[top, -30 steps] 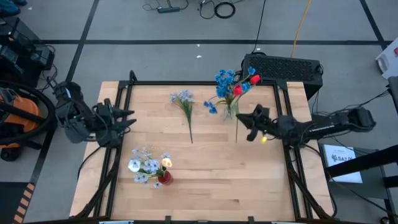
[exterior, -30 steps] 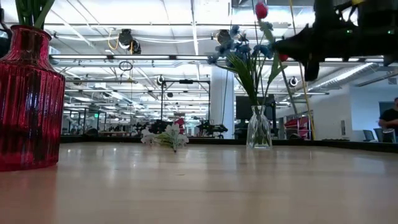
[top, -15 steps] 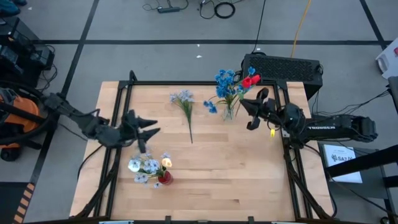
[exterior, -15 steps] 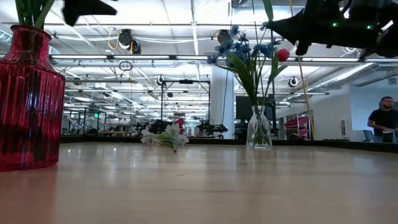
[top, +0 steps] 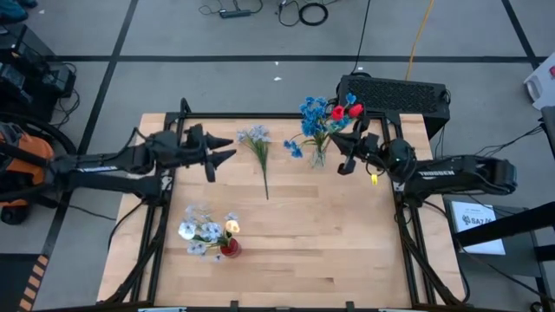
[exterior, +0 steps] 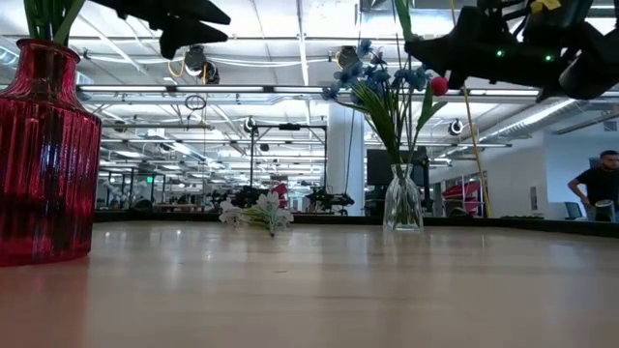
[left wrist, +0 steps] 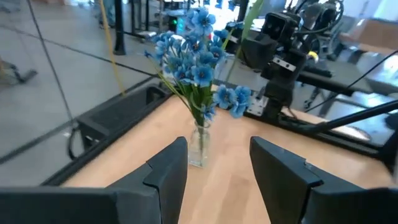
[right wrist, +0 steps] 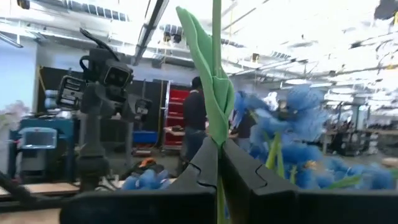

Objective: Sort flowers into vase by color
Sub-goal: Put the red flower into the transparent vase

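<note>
Red tulip stem [right wrist: 216,25], thin and green with one long leaf, was pinched in the right gripper [top: 345,149] beside the clear vase [top: 319,157] of bright blue flowers [top: 313,113]. Left gripper [top: 221,149] hovered with fingers spread, empty, near the pale blue-white sprig [top: 255,137] lying on the table [top: 347,251].

Pale flower [top: 257,143] flat; red tulip [top: 340,113] seemingly clamped.

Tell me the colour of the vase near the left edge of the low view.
Deep red, ribbed glass vase, clearest in the low view.
</note>
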Controlling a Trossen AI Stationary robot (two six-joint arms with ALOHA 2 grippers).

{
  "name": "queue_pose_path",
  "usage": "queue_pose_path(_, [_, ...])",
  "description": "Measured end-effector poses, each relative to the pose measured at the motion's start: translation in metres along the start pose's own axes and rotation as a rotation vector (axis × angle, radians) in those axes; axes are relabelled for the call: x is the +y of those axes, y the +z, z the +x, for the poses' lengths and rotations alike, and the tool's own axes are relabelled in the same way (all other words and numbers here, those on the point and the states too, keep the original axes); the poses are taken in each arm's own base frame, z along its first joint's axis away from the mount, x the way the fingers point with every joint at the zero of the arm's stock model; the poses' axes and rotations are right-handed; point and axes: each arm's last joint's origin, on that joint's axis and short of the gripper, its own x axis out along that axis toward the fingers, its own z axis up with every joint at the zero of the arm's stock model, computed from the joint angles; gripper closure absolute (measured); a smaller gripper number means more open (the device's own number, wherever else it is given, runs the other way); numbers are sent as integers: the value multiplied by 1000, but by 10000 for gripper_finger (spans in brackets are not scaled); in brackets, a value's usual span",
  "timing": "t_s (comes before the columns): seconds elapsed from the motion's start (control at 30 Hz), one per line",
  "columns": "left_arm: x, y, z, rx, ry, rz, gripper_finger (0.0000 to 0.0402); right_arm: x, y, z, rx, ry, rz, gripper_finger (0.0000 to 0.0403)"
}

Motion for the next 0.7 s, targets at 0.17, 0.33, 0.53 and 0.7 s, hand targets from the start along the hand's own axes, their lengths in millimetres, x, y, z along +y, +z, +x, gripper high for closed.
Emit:
queue_pose_path(0.17, [11,2,1,11,-49,-78,221,-7,-4,3,-26,-4,-23,403])
queue_pose_path(0.33, [15,3,1,9,-42,-91,221,-11,-16,5,26,13,-23,403])
queue_pose_path(0.53, [16,3,1,9,-41,-118,221,-15,-30,8,72,-5,-16,403])
queue_pose_path(0.7, [16,3,1,9,-41,-141,221,-18,-42,3,70,-4,5,403])
